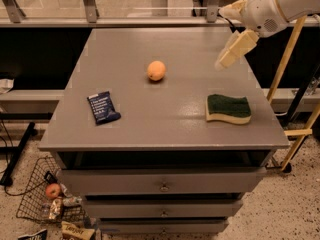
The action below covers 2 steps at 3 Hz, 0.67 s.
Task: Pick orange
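Note:
The orange (156, 70) is a small round orange-yellow fruit lying on the grey cabinet top (150, 124), a little left of its middle. My gripper (221, 38) hangs above the top's right rear part, to the right of the orange and well apart from it. Its two cream fingers (237, 48) are spread apart and hold nothing.
A green and yellow sponge (228, 108) lies at the right front of the top. A dark blue snack packet (103, 107) lies at the left front. A wire basket (35, 196) with a reddish apple (52, 190) stands on the floor at lower left. Wooden poles (290, 49) lean at the right.

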Motion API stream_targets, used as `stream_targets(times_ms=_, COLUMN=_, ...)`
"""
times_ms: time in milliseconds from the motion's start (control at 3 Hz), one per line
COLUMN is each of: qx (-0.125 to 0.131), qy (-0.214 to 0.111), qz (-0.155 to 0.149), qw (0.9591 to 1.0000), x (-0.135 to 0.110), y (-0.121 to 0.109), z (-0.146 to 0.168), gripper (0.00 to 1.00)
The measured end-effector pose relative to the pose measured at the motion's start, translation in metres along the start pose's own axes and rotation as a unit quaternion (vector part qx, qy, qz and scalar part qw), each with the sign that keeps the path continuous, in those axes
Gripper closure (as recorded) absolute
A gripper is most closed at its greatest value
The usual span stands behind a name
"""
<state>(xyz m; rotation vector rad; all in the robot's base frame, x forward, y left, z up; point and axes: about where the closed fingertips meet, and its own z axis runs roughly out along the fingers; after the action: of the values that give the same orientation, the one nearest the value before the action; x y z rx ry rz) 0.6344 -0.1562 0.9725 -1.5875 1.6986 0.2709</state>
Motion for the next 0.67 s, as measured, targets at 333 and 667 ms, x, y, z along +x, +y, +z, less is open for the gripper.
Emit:
stream_targets(times_ms=333, qx=0.0, qy=0.0, qz=0.0, qw=1.0, x=0.0, y=0.0, z=0.0, gripper=0.0)
stream_targets(times_ms=667, qx=-0.036, qy=-0.01, qz=0.023, qw=0.999, x=0.004, y=-0.001, z=0.035, gripper=0.0)
